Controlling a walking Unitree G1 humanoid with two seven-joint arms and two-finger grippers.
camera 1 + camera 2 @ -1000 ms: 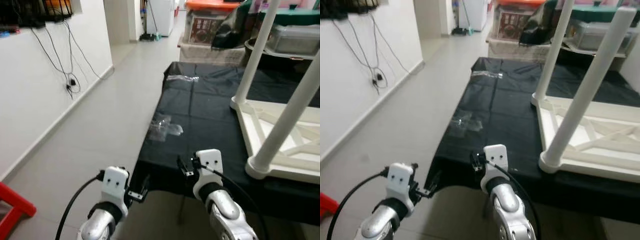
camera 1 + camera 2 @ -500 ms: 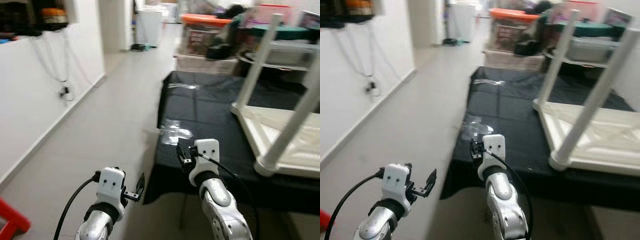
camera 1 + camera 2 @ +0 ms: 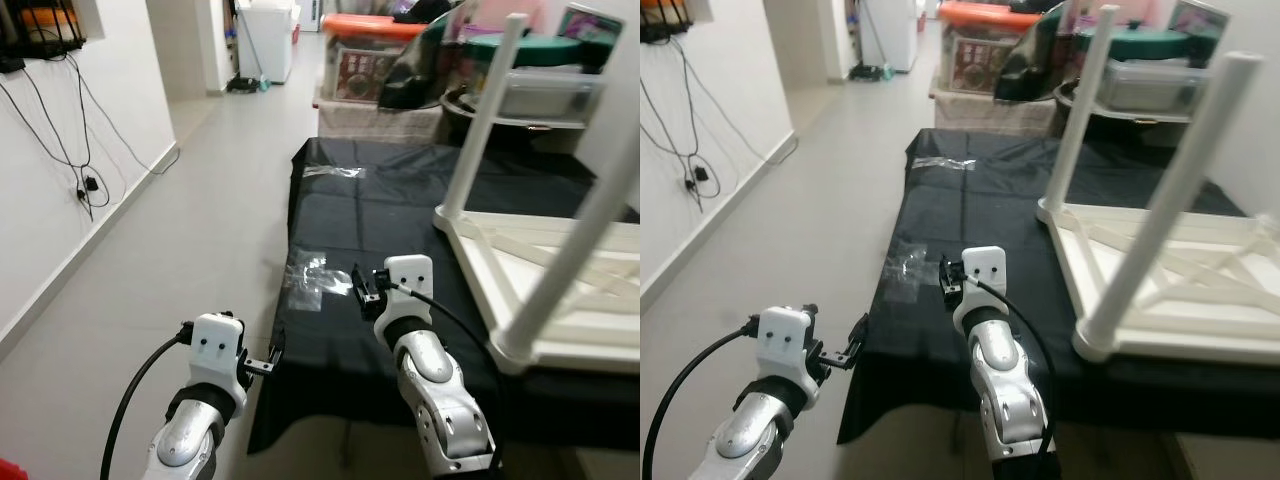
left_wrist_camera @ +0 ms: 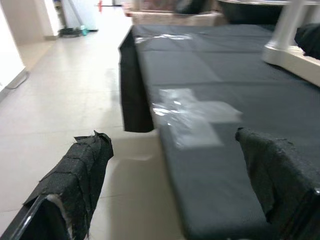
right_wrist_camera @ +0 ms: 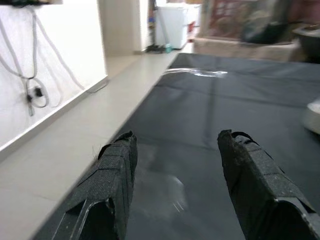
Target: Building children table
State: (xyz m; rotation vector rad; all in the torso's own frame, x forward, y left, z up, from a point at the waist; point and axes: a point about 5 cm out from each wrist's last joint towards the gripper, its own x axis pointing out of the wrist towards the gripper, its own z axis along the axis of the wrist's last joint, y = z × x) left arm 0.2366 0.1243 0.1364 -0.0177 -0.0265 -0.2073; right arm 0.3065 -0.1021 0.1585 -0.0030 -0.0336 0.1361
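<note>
White upturned table point(image 3: 560, 290) right of both fingers' spread tips

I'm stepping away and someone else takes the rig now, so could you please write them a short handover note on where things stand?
Left gripper: open, empty, off the near left corner of the black-covered table.
Right gripper: open, empty, over the table's near part, beside crossed strips of clear tape.
The white children's table lies upside down on the right of the black cloth, two legs pointing up. Another strip of clear tape lies farther back.
Done: at least two legs fitted.
Left: cannot tell about the other legs; nothing is gripped.
</note>
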